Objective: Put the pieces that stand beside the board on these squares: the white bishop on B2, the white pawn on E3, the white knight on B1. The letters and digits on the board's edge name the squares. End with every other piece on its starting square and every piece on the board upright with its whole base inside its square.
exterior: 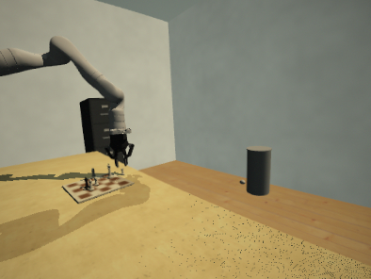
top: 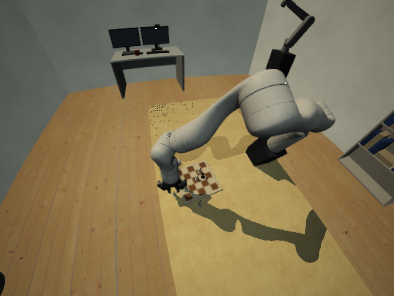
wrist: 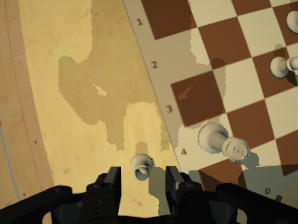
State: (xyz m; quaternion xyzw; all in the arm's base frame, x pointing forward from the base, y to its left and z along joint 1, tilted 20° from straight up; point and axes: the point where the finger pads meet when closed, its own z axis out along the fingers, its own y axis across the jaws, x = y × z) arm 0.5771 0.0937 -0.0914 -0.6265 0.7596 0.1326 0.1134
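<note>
The chessboard (wrist: 233, 63) lies on the tan mat, and it also shows in the top and exterior views (top: 201, 179) (exterior: 97, 185). A small white piece (wrist: 141, 164), seemingly the pawn, stands upright on the mat just off the board's numbered edge near row 4. My gripper (wrist: 143, 179) hangs above it, partly open and empty, with the piece showing between the fingers from above. In the side view the gripper (exterior: 120, 160) is low above the mat. One white piece stands at the board's near edge. More pieces (wrist: 280, 64) stand further in.
The arm's base (top: 267, 150) stands on the mat beyond the board. A dark cylinder (exterior: 258, 171) stands on the wood floor, a filing cabinet (exterior: 96, 124) by the wall, a desk with monitors (top: 147, 57) at the back, and a shelf (top: 372, 160) at the right.
</note>
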